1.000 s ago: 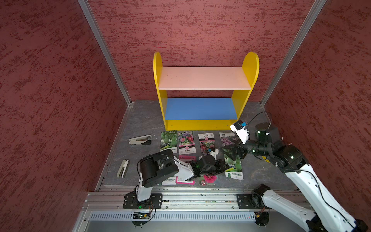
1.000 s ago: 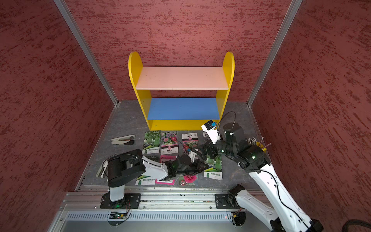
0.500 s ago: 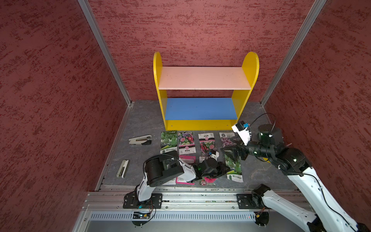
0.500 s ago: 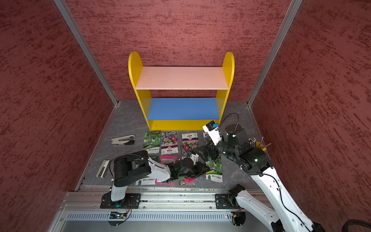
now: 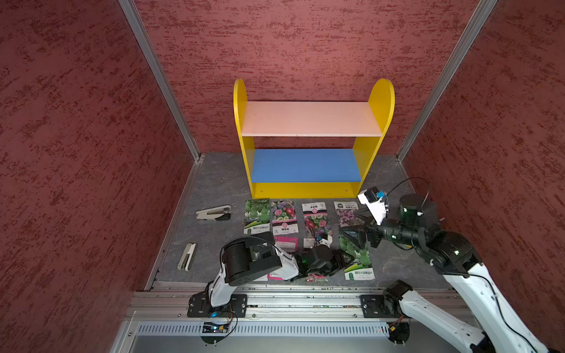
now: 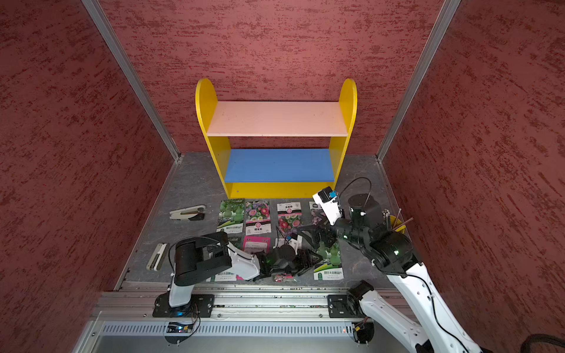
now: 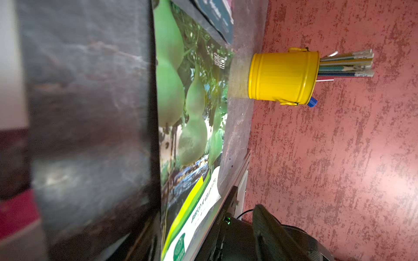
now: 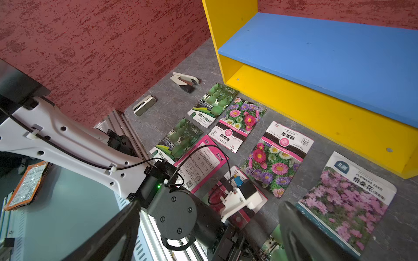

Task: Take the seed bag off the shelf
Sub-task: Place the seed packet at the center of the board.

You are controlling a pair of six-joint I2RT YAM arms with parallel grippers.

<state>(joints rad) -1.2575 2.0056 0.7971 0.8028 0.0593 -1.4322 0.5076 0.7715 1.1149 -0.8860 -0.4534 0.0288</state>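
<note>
The shelf (image 5: 312, 119) stands at the back wall, and both its pale pink upper board and its blue lower board (image 6: 278, 165) are bare. Several seed bags lie flat on the grey floor in front of it. My left gripper (image 5: 337, 260) is low by the front rail with its jaws apart. It is at the left edge of a green gourd seed bag (image 7: 181, 113). My right gripper (image 5: 351, 234) hovers open and empty above the gourd bag (image 5: 357, 262), next to a purple-flower bag (image 8: 346, 203).
Two staplers (image 5: 214, 213) (image 5: 187, 256) lie on the floor at the left. A yellow pot of pencils (image 7: 282, 76) stands by the right wall behind my right arm. Red walls close in three sides, and a metal rail (image 5: 305, 290) runs along the front.
The left gripper's jaws have gone from shut to apart while staying low at the left edge of the green gourd bag. The left elbow swung a little right. The right arm barely shifted.
</note>
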